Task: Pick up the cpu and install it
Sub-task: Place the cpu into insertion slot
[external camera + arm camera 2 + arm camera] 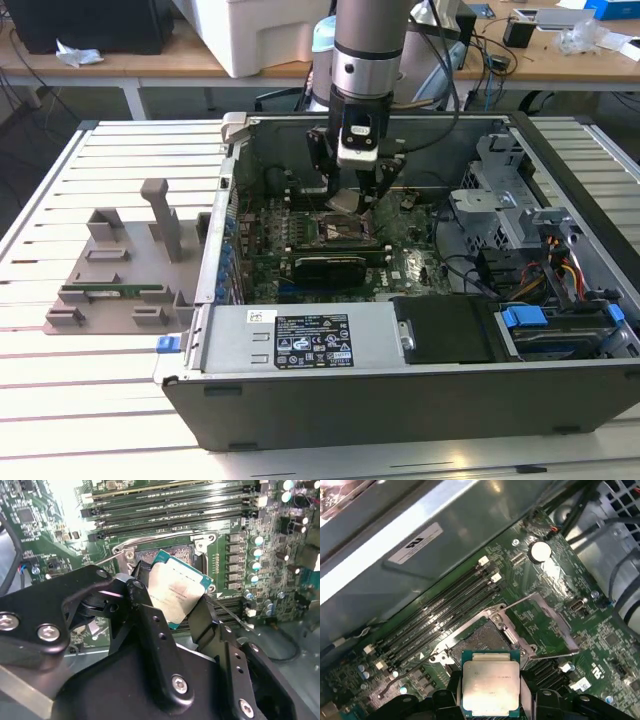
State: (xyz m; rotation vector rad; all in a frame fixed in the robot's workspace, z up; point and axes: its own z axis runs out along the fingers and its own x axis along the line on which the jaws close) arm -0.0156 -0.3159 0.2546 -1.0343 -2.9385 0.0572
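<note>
The cpu point(490, 682), a flat square chip with a silver-grey metal top and thin green edge, hangs between my black fingers. My gripper point(491, 695) is shut on it, one finger on each side. In the second wrist view the cpu point(175, 591) sits tilted just above the open socket point(172, 555) on the green motherboard. The socket point(482, 640) lies open with its metal retention frame point(540, 625) swung up beside it. In the exterior view my gripper point(352, 202) hovers inside the open computer case, with the cpu point(343, 200) directly over the socket point(335, 228).
The open computer case point(400, 340) lies on a slatted white table. Rows of memory slots point(435, 615) run beside the socket. A drive cage point(500, 200) and cables fill the exterior view's right. A grey fixture point(120, 270) holding a memory stick sits on the exterior view's left.
</note>
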